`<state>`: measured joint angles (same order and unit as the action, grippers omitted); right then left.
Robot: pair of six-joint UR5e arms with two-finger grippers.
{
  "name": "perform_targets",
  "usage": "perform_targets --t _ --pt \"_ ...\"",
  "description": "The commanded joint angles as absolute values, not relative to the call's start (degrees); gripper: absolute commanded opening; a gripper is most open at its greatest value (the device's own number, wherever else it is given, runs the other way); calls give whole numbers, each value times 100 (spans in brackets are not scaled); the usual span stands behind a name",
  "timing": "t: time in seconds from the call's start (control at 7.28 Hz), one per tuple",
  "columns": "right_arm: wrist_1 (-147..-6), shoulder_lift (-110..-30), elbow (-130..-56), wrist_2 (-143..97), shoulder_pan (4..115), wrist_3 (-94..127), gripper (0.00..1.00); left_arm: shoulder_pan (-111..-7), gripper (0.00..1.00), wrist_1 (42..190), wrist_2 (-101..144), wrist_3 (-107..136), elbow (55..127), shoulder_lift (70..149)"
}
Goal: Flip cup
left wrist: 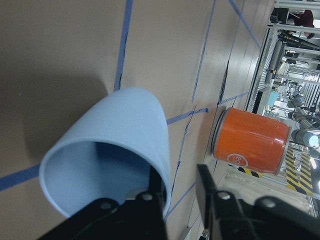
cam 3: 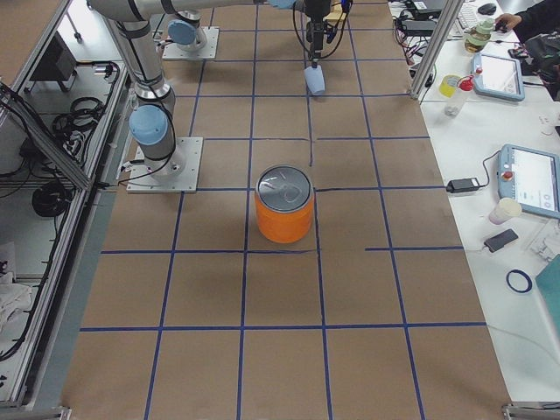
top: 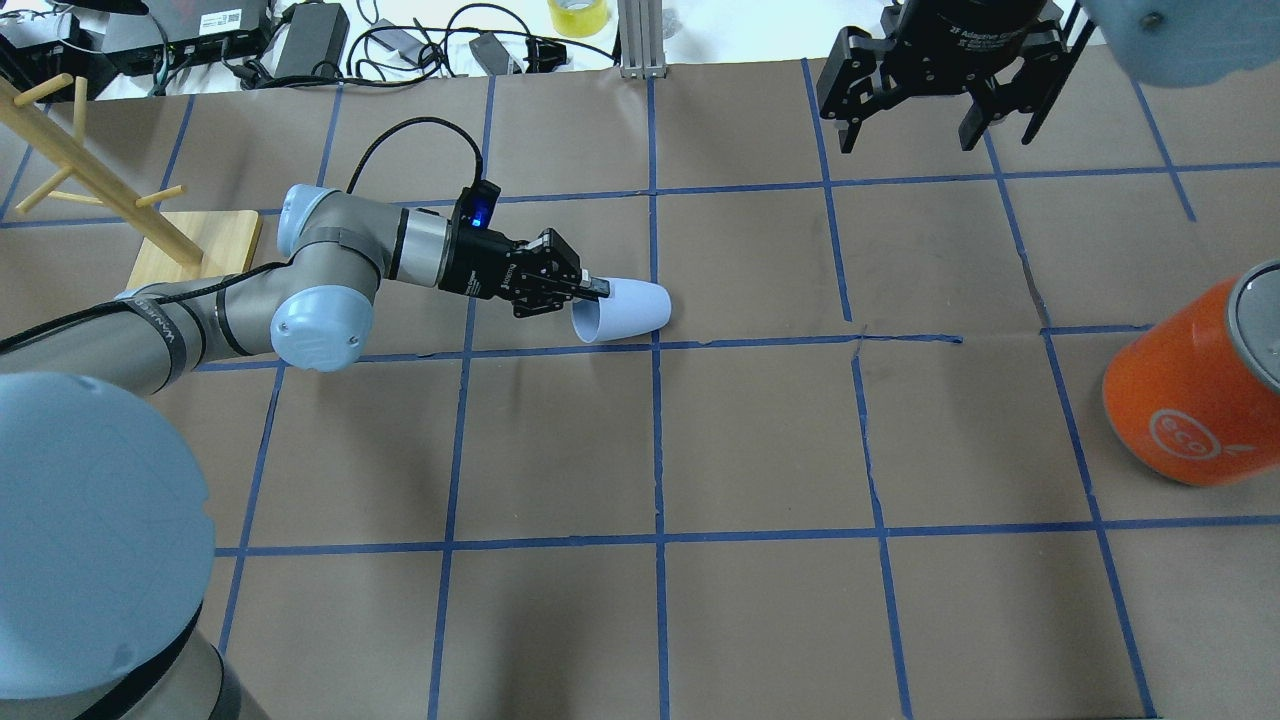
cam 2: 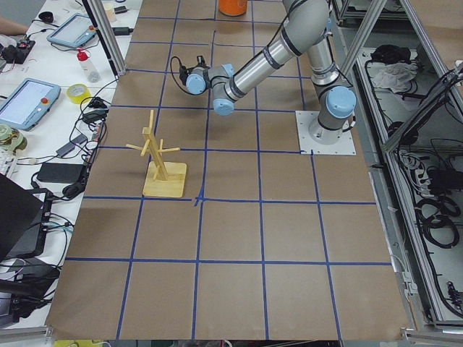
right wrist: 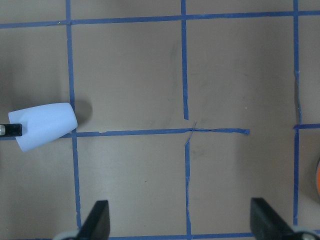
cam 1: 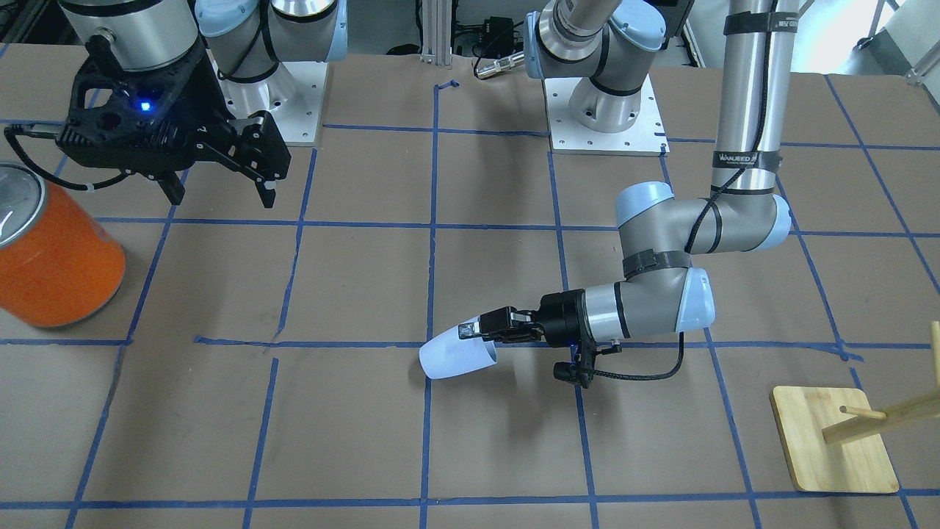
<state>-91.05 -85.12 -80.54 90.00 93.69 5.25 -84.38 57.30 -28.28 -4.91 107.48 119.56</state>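
The pale blue cup [cam 1: 455, 356] is held tilted on its side near the table's middle, its open mouth toward my left gripper [cam 1: 474, 330]. The gripper is shut on the cup's rim, one finger inside and one outside, as the left wrist view [left wrist: 125, 135] shows. The cup also shows in the overhead view [top: 625, 308] and the right wrist view [right wrist: 45, 125]. I cannot tell whether its base touches the table. My right gripper [cam 1: 220, 197] hangs open and empty high above the table, far from the cup.
A large orange can [cam 1: 55, 257] with a silver top stands on the robot's right side of the table. A wooden peg rack [cam 1: 833, 441] on a square base stands on the left side. Blue tape lines grid the brown table.
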Motion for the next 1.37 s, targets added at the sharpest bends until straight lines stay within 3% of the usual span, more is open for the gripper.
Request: perform_targets --t 0.0,0.41,0.82,1.24 --pt "-9176 -8499 -8077 9000 9369 527 100 -8429 0 5722 -2787 -483 10740 11866" --pt "-9176 -8499 -8086 9000 9369 527 100 -8385 0 5678 -3474 550 10339 11305" --pt "-9176 -8508 -8112 8991 9369 536 100 -8394 0 6125 -6495 642 9730 10864" --pt "-9176 -8508 -8112 8991 9369 545 100 -8420 0 6511 -8449 -714 9266 11055"
